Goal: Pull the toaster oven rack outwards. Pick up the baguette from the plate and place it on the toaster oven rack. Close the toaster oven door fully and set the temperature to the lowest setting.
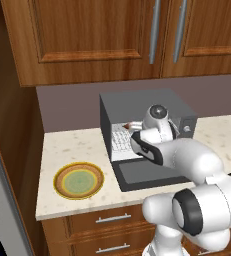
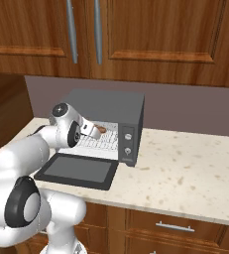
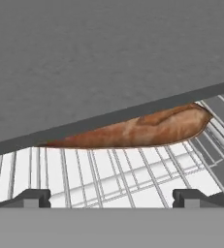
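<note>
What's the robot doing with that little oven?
The robot arm is reaching into the toaster oven on the counter. Its door lies flat open in front. The baguette is already lying on the rack inside, and the plate beside the oven has nothing on it. The arm's tool is open just in front of the bread, holding nothing. The door is not yet closed.

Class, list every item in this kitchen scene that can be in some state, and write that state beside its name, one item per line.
toaster oven door: fully open, lying flat on the counter.
toaster oven rack: inside the oven, carrying the bread.
baguette: lying on the rack, not gripped.
plate: empty, on the counter left of the oven.
claw: open, holding nothing, over the rack.
upper cabinet doors: closed.
drawers: closed.
</note>
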